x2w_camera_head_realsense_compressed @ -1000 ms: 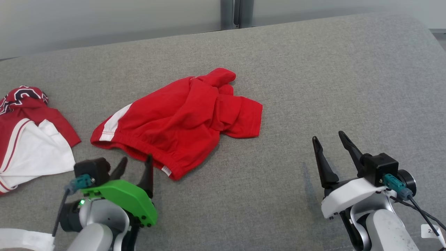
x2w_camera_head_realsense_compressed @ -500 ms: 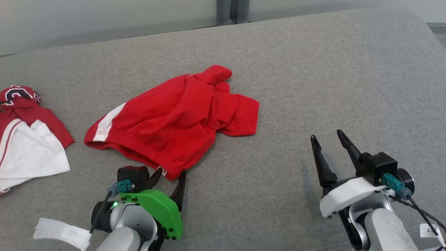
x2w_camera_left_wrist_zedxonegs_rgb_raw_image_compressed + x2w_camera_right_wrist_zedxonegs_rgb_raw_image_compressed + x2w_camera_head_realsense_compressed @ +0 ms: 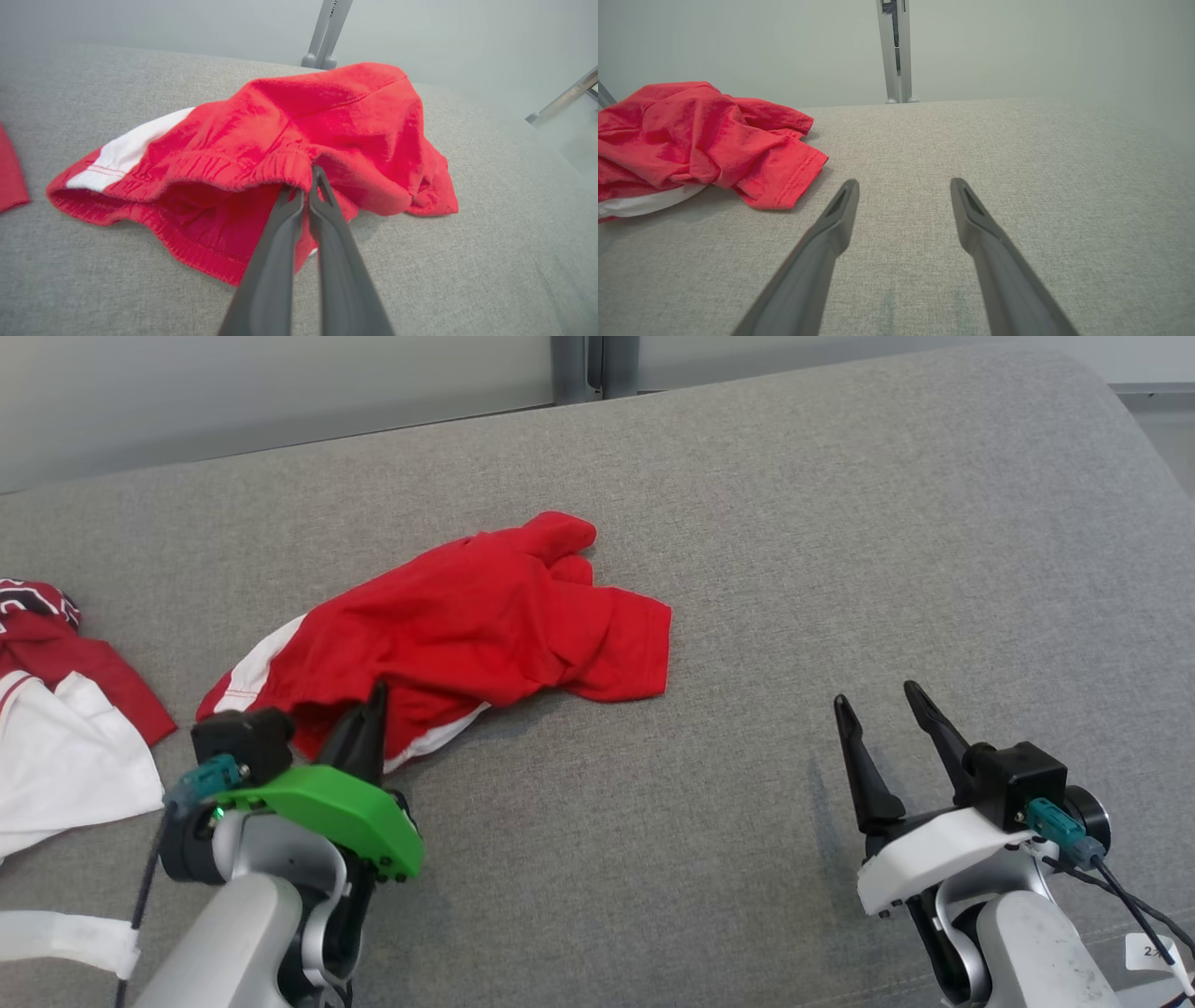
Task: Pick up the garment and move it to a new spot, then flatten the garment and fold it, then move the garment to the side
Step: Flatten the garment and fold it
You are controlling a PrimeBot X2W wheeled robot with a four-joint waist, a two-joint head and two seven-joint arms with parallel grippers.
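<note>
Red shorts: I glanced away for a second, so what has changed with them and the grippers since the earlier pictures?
The left gripper, open at the waistband before, slid right along it, then shut on the waistband of the red shorts and raised that edge, bunching the cloth. The right gripper stayed open and still above the grey surface; the red and white garment at the left lay untouched.

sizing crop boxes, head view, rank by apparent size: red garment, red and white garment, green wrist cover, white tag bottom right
1. red garment
2. red and white garment, cut off at the edge
3. green wrist cover, near the camera
4. white tag
</note>
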